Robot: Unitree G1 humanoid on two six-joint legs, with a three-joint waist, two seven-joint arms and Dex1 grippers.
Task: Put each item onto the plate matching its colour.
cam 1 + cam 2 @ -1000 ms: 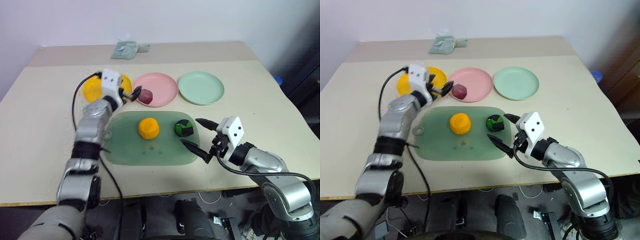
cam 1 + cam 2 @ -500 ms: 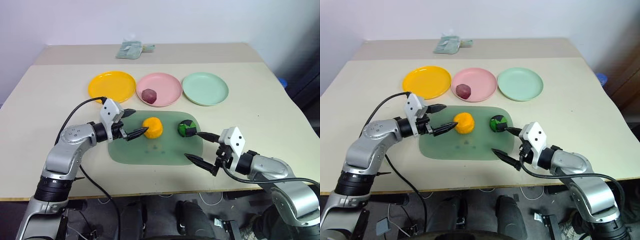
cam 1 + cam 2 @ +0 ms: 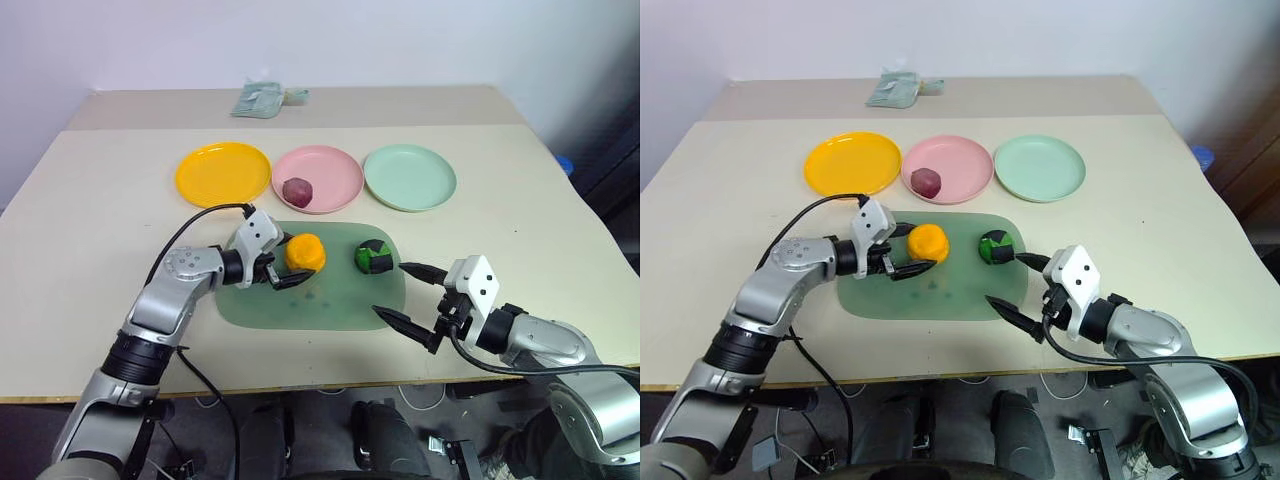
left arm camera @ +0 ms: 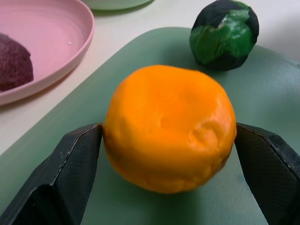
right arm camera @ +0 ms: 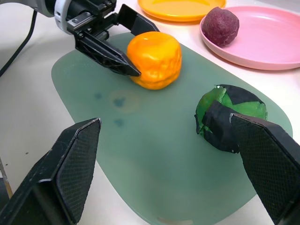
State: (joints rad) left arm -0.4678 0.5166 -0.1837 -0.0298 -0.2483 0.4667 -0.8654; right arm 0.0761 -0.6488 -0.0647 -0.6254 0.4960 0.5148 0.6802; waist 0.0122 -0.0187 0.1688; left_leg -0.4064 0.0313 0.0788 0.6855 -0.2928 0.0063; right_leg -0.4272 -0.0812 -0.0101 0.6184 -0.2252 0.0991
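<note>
Orange item (image 4: pixel 168 129) on the green board (image 3: pixel 330 305) sits between the left gripper's (image 3: pixel 283 270) fingers, whether pinched or not unclear; right gripper (image 3: pixel 405 294) fingers spread wide.

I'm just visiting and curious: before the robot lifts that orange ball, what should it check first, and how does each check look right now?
1. Orange lump sits between the left gripper fingers: ok.
2. Fingers firmly clamped on it: cannot tell; they touch its sides.
3. Yellow plate free to receive it: ok.
4. Maroon lump already on the pink plate: ok.
5. Right gripper open and apart from the orange lump: ok; it stands by the green-and-black lump.
6. Green board lying flat on the table: ok.
</note>
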